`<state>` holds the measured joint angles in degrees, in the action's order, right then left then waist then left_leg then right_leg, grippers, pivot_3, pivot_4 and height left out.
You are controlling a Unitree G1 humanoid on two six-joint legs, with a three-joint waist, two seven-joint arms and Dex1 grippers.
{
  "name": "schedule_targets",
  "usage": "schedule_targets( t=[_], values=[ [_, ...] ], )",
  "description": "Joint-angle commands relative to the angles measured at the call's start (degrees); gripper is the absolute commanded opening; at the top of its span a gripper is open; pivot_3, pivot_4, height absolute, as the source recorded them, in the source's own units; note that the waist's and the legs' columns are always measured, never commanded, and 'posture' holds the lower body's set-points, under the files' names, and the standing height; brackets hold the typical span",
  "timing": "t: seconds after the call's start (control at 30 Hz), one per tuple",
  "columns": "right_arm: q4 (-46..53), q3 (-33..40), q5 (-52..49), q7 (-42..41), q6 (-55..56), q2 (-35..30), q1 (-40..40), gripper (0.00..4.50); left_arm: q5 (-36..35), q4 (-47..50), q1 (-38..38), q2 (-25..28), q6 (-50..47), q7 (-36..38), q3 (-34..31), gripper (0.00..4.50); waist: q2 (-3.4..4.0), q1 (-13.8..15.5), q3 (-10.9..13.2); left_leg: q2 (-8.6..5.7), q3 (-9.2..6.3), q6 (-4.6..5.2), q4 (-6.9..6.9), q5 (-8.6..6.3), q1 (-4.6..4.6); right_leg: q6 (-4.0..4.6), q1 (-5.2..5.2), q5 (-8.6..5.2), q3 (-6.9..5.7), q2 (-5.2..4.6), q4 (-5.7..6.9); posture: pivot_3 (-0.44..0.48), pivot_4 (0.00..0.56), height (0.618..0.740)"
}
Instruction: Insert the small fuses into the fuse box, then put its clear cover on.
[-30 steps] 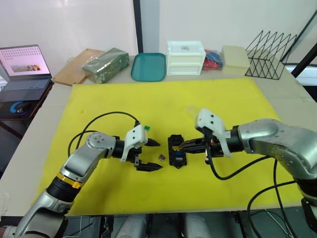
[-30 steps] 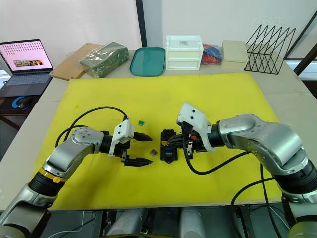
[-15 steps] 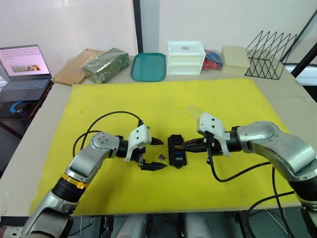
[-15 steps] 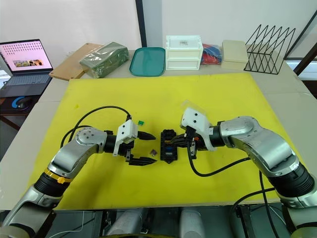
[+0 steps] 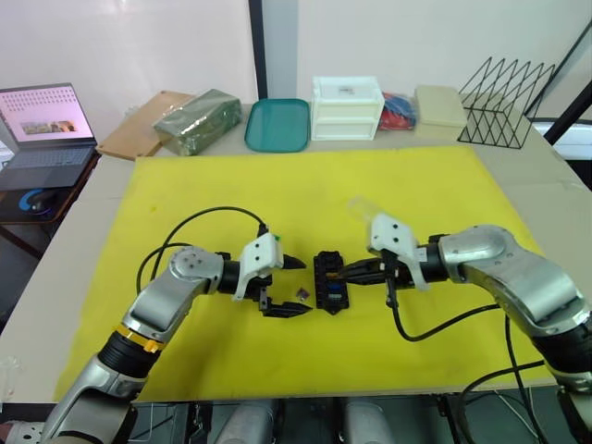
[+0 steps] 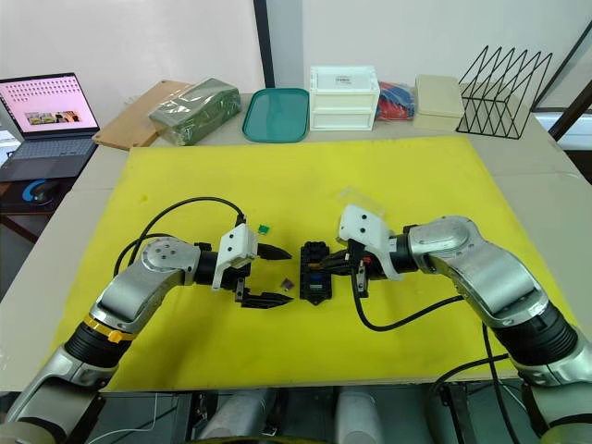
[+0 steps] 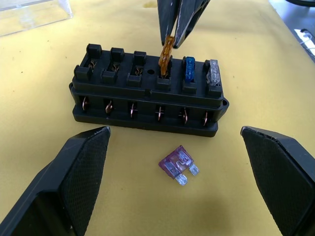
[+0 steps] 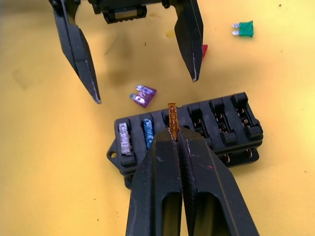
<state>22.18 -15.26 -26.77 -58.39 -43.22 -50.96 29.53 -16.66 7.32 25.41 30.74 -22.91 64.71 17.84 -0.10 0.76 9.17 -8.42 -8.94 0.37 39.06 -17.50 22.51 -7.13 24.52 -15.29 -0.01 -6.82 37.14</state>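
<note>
Black rectangular plastic fuse box [image 7: 147, 96]: centre frame, blue and grey fuses seated.
Right gripper [image 8: 173, 140]: jaws pinching translucent amber blade fuse [image 7: 167, 55].
Left gripper [image 5: 285, 287]: jaws wide.

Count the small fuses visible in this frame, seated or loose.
6. Grey fuse and blue fuse seated in the fuse box; amber fuse pinched by the right gripper at a slot; purple fuse, green fuse and part-hidden red fuse loose.
</note>
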Motion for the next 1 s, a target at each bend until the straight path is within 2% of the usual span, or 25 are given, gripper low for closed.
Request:
schedule_targets(
  t=[0.03, 0.93, 1.0],
  values=[
    [0.28, 0.26, 1.28, -0.98, 1.42, 0.45, 0.61, 0.0, 0.1, 0.65, -0.04, -0.24, 1.56, 0.0, -0.46, 4.46, 0.0, 0.02, 0.0, 0.0, 0.0, 0.0, 0.0, 0.0, 0.0, 0.0, 0.0, 0.0, 0.0, 0.0, 0.0, 0.0, 0.15, 0.74],
    [-4.05, -2.47, 9.69, -6.45, 6.85, 0.74, 1.14, 0.0, 1.72, -0.87, 0.18, -0.87, 3.55, 0.08, -0.16, 4.46, 0.0, 0.03, 0.0, 0.0, 0.0, 0.0, 0.01, 0.0, -0.02, 0.0, -0.02, 0.0, -0.01, 0.0, 0.01, 0.0, 0.15, 0.74],
    [-3.81, -2.27, 9.65, -6.53, 6.24, 0.65, 1.55, 0.5, 1.83, -0.87, 0.22, -0.9, 3.53, 0.12, -0.12, 4.5, 0.0, 0.02, 0.0, 0.0, 0.0, 0.0, 0.02, 0.0, -0.02, 0.0, -0.02, 0.0, -0.01, 0.0, 0.01, 0.0, 0.15, 0.74]
  ],
)
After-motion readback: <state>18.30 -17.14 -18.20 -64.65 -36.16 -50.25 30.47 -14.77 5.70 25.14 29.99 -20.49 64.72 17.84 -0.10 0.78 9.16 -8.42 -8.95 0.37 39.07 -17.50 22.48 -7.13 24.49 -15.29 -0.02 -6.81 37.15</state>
